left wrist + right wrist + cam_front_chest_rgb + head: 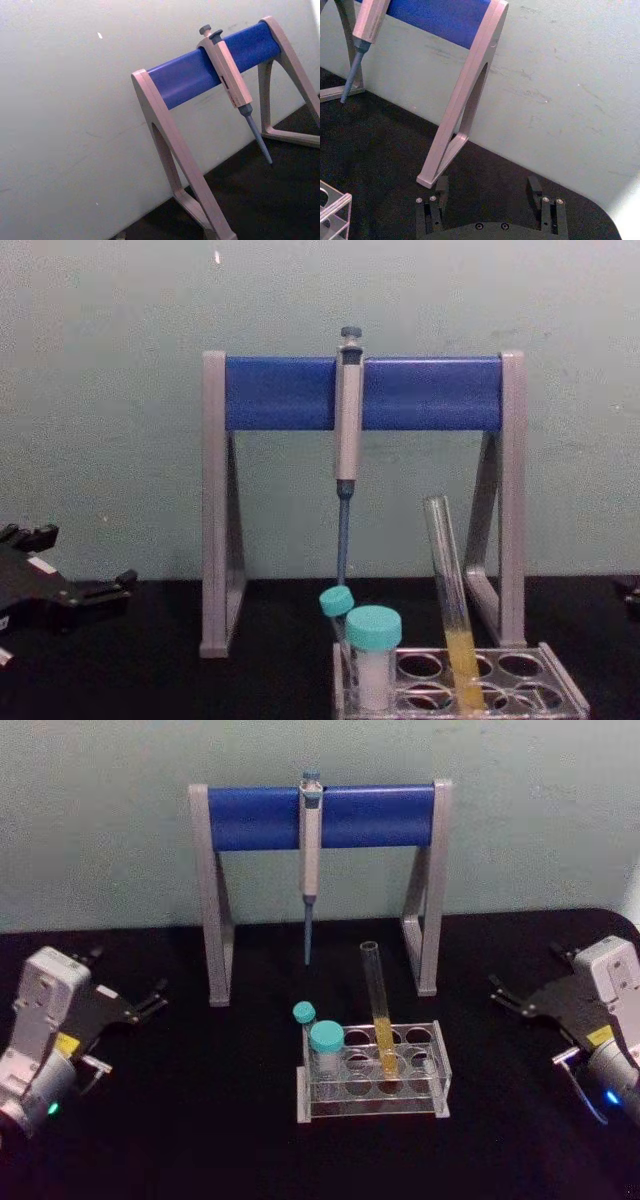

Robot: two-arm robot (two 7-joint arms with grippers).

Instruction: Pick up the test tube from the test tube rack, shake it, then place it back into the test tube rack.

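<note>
Test tube [379, 1010] leans in test tube rack [441, 1072], lower centre: likely light, slick, brittle glass, best pinched gently above its liquid; left gripper [135, 988] and right gripper [487, 182] fingers apart.

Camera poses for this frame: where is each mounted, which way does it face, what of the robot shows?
Head: up high, looking forward and down at the rack, tube and stand; left gripper and right gripper at the sides.
Chest: lower, looking level across at the rack side-on; left gripper at the left edge.
Left wrist: on the left arm, facing the stand and pipette.
Right wrist: on the right arm, facing the stand's leg; right gripper open in the foreground.
Shared: both wrist views catch the pipette.
</note>
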